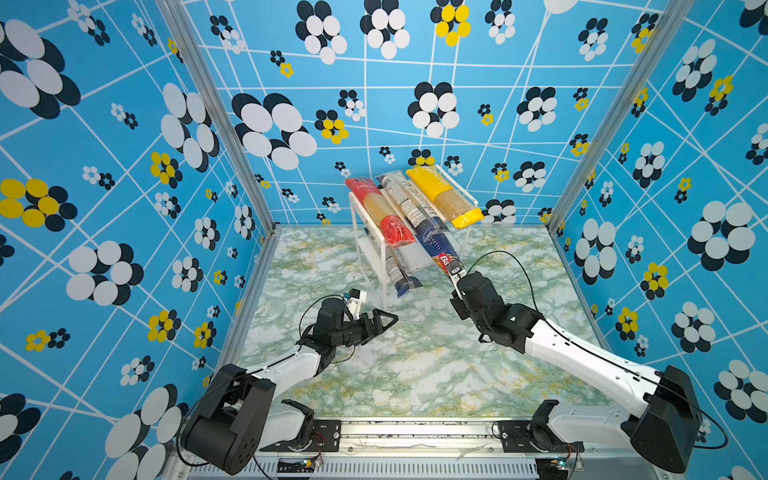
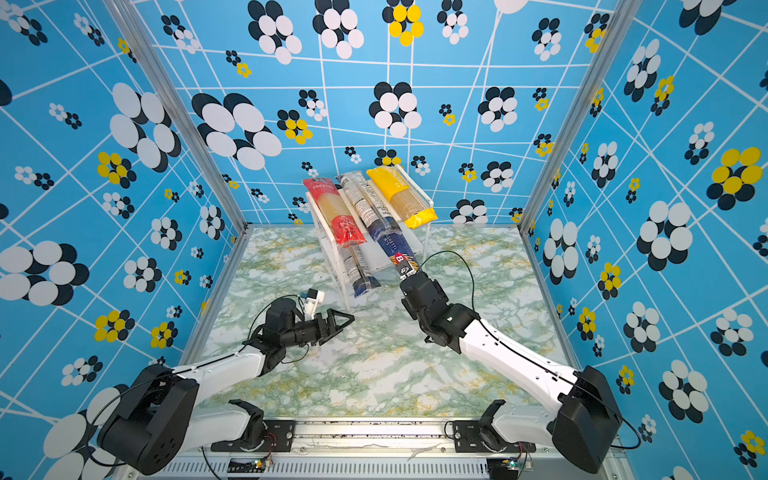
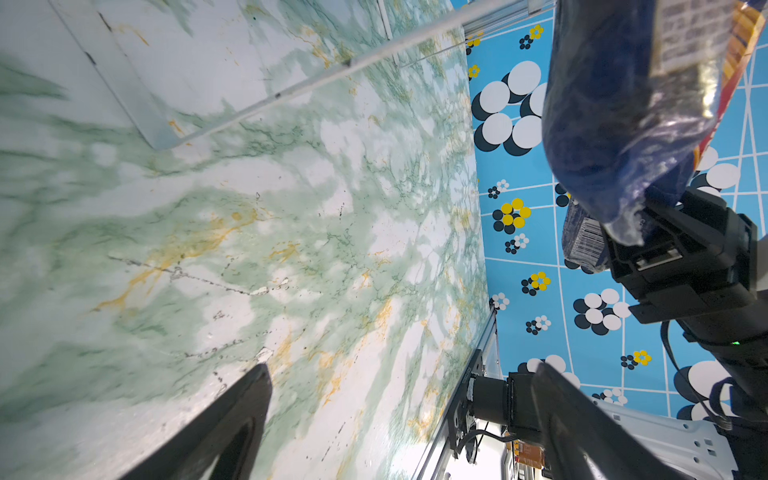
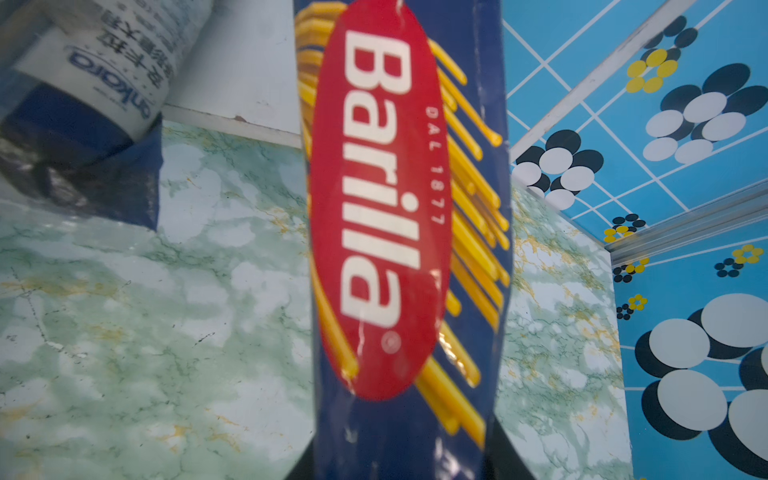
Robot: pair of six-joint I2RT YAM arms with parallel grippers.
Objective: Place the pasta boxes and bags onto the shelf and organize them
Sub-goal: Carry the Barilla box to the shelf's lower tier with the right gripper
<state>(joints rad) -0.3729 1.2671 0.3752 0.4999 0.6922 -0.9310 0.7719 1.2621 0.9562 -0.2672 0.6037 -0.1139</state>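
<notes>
The Barilla box (image 1: 438, 249) is clenched at its near end by the right gripper (image 1: 456, 273), far end on the lower board of the shelf (image 1: 415, 259); judged light, stiff, glossy, best pinched across flat faces; the left gripper (image 1: 386, 319) is spread, empty.

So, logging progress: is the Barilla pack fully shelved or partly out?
Partly out: the Barilla pack has far end over the lower board, near end jutting past it, in the right gripper.

Both top views: high, front, angled down, whole cell. Wrist views: close over table (image 3: 249, 208), both catching Barilla box (image 4: 395, 208).
</notes>
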